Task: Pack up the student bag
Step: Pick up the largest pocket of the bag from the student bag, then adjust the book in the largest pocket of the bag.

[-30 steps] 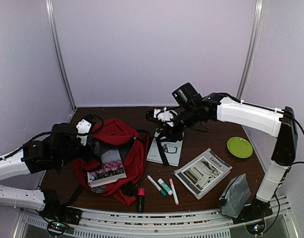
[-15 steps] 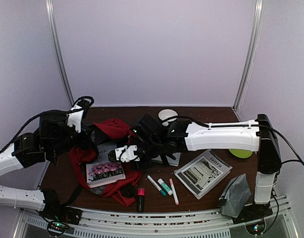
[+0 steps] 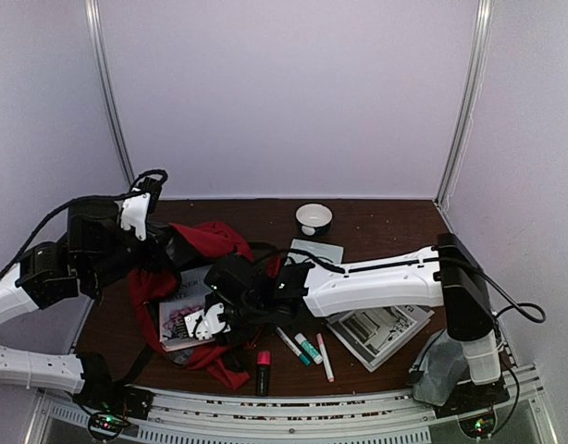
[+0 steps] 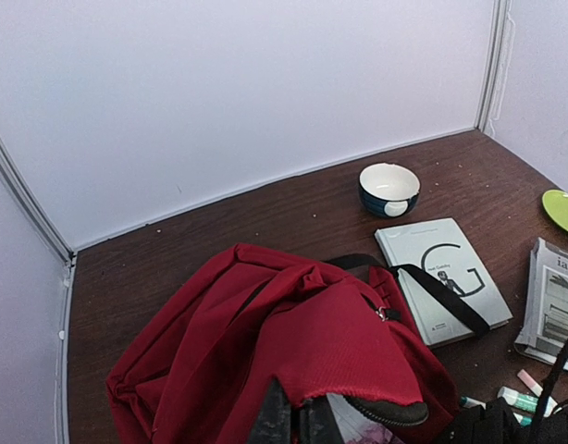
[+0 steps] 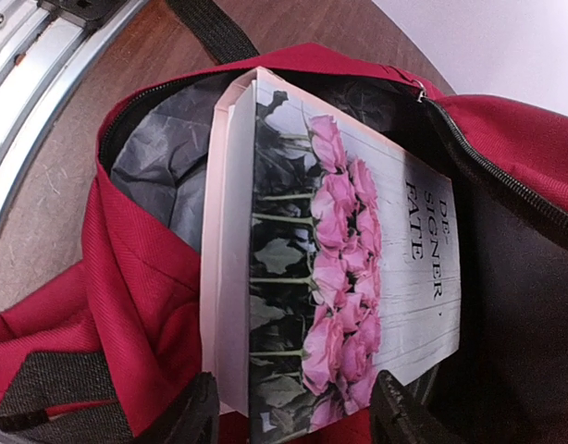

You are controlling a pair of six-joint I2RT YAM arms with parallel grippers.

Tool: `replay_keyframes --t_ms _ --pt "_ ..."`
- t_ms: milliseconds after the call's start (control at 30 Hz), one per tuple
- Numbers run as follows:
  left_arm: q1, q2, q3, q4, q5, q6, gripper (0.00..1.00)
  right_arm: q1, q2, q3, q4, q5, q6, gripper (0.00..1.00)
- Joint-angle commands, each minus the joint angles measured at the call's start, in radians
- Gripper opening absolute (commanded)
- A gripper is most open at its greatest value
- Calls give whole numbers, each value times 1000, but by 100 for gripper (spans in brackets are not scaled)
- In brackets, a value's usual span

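The student bag (image 3: 215, 242) is a red backpack lying at the left of the table, mouth toward the front. My left gripper (image 4: 298, 421) is shut on the red upper edge of the bag (image 4: 293, 342) and holds the mouth up. A book with pink roses on its cover (image 5: 339, 268) lies inside the mouth on the dark lining. My right gripper (image 5: 298, 412) stands open at the book's near end, one finger (image 5: 196, 407) on each side. In the top view the right gripper (image 3: 205, 322) is at the bag's opening, over the rose book (image 3: 184, 319).
A bowl (image 3: 314, 218) sits at the back. A grey book (image 4: 441, 277) lies right of the bag under a black strap. A magazine (image 3: 376, 328), several markers (image 3: 307, 347), a pink highlighter (image 3: 263, 365), a grey pouch (image 3: 441, 365) and a green plate (image 4: 566, 211) are nearby.
My right arm has swung left from over the grey book down to the bag's mouth, and its jaws have widened. The left gripper has lifted the bag's edge higher.
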Motion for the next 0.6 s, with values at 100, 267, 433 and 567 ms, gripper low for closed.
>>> replay_keyframes --t_ms 100,267,433,567 --pt "6 -33 42 43 -17 -19 0 9 22 -15 55 129 -62 44" --pt "6 -31 52 38 -16 -19 0 11 26 -28 60 176 -80 40" --pt "6 -14 58 26 -21 -7 0 19 -57 -75 37 83 -33 43" --pt "7 -4 49 34 -22 -20 0 42 -91 -85 -27 13 -35 44"
